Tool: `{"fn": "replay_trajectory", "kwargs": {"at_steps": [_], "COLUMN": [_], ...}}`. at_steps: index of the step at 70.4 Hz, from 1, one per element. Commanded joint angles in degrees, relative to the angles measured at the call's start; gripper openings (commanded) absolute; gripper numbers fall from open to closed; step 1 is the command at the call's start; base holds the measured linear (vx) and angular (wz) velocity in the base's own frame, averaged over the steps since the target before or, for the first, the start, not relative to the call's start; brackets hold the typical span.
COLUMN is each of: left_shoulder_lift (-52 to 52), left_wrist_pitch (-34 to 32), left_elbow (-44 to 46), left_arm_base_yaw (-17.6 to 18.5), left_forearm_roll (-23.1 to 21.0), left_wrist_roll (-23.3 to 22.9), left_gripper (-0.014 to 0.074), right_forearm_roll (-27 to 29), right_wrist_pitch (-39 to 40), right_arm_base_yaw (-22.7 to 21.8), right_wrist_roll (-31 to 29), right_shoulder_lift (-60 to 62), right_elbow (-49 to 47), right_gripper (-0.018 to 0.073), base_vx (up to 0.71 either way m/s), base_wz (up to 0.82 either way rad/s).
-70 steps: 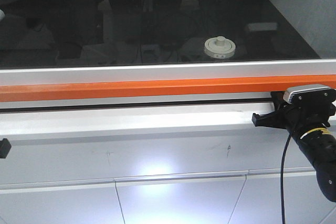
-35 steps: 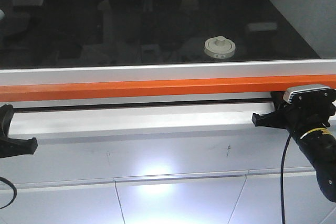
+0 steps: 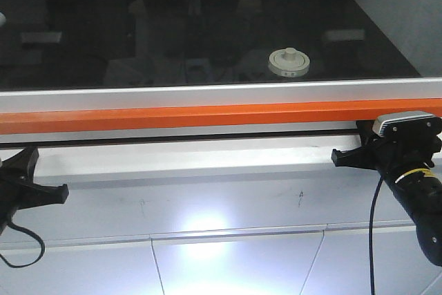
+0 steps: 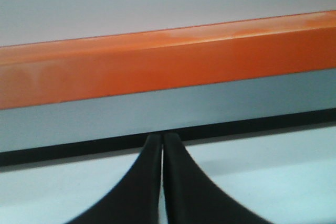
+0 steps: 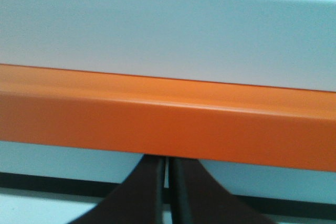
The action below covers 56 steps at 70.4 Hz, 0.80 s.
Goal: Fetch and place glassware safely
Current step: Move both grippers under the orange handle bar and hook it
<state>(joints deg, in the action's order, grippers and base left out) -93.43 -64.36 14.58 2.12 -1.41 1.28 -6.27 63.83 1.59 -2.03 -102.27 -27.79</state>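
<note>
Though far from L pincer [image 4: 161, 141] & R pincer [image 5: 167, 165], both closed, jar [image 3: 289, 62] beyond orange bar [image 3: 207, 117].

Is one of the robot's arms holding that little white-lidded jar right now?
No, the glass jar sits alone on the dark surface, while the left end effector and right end effector are below the orange bar.

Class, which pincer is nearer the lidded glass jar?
Right. The right pincer sits before the orange bar, slightly right of the jar; the left pincer is far to its left.
</note>
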Motion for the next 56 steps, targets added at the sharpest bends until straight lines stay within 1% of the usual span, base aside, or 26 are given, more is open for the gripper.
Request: {"fn": "replay_trajectory", "kwargs": {"at_steps": [1, 11, 24, 56], "left_shoulder_lift": [0.1, -0.2, -0.3, -0.2], "left_wrist_pitch": [-5.3, -4.7, -2.1, -6.5], "left_elbow": [2.7, 5.6, 8.1, 8.8], "left_arm_base_yaw": [-0.1, -0.1, -0.1, -0.1], "left_forearm_roll": [-0.2, -0.2, -0.2, 0.2], "left_wrist_roll": [-0.4, -0.4, -0.4, -0.4], "left_gripper": [-0.0007, -0.0007, -0.0007, -0.0007], "right_forearm_roll": [-0.4, -0.4, -0.4, -0.4], "right_wrist_pitch": [7.2, 7.2, 7.2, 7.4], "right_arm_base_yaw": [-0.1, -0.1, -0.1, -0.1], "right_wrist_roll": [-0.2, -0.2, -0.2, -0.2], "right_shoulder_lift": [2.2, 2.2, 2.2, 2.2], "right_elbow": [-1.7, -1.7, -1.7, -1.7], "right_gripper": [-0.0001, -0.0001, -0.0001, -0.0001], "base_vx": [0.00, 0.00, 0.00, 0.00], "base_wz": [0.00, 0.00, 0.00, 0.00]}}
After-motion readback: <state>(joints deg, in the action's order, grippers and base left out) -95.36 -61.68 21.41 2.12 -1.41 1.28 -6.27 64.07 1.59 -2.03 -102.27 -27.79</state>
